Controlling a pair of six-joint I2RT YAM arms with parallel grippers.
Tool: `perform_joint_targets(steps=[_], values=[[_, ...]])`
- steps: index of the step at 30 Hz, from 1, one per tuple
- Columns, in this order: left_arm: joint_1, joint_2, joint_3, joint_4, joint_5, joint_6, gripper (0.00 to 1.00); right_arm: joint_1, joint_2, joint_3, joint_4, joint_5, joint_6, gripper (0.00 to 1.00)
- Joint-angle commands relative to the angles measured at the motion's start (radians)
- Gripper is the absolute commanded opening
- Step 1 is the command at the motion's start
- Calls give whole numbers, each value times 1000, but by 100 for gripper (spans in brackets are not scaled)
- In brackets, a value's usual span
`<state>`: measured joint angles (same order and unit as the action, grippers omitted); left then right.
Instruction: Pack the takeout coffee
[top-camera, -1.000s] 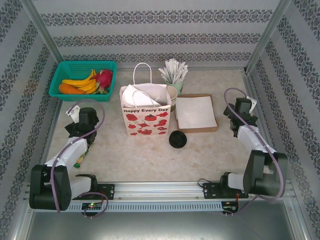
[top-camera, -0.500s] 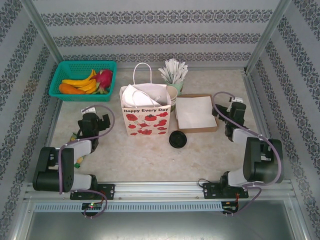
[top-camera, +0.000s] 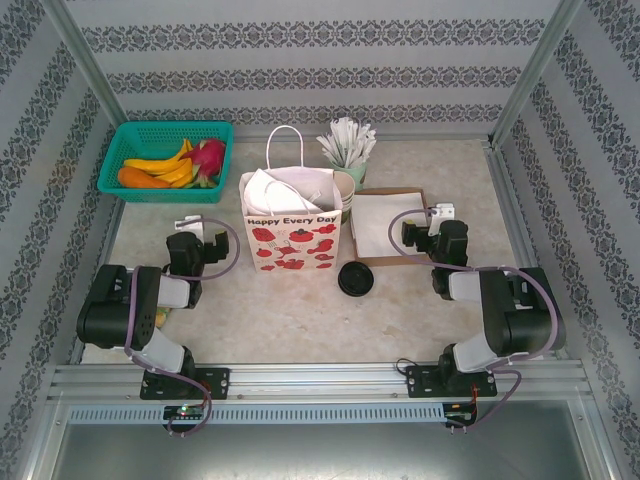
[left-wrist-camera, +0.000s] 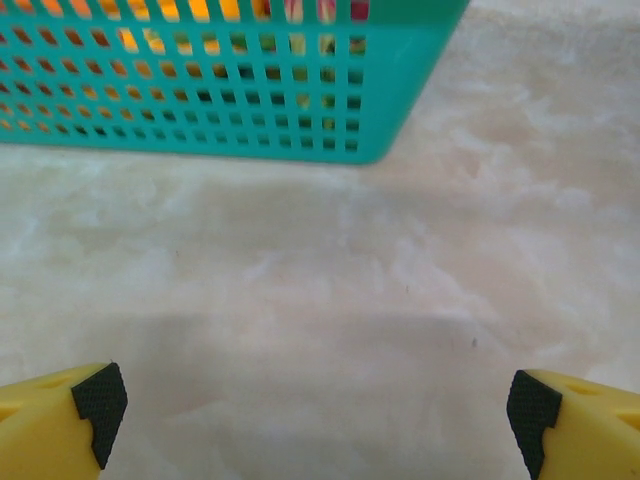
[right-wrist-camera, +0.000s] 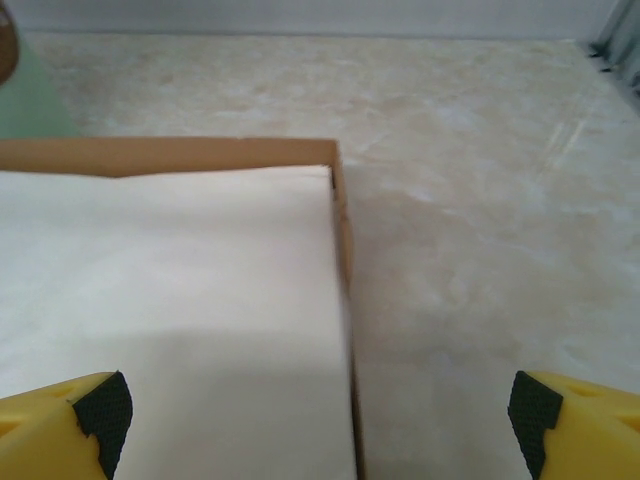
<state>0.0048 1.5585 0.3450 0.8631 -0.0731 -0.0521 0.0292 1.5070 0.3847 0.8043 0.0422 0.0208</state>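
Noted left end effector (left-wrist-camera: 320, 405) spread wide, empty, over counter (left-wrist-camera: 330, 290) near teal basket (left-wrist-camera: 250, 120). Noted right end effector (right-wrist-camera: 320, 410) spread, empty, over brown tray (right-wrist-camera: 170, 155) corner.

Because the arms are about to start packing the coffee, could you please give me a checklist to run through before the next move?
1. Left tool open and empty: ok.
2. Right tool open and empty, above the brown tray at its right edge: ok.
3. Black lid lying free on the table, in front of the paper bag: ok.
4. Paper cup upright beside the bag: ok.
5. Tray ready to take the cup: cannot tell, a white sheet covers its inside.
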Motion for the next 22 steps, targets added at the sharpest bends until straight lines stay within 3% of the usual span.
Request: perform_joint_targets(steps=[1, 22], values=[[-21, 0, 49, 3, -60, 10, 99, 5, -5, -2, 82, 93, 20, 98], [-20, 2, 52, 0, -44, 16, 99, 4, -2, -5, 93, 92, 20, 98]])
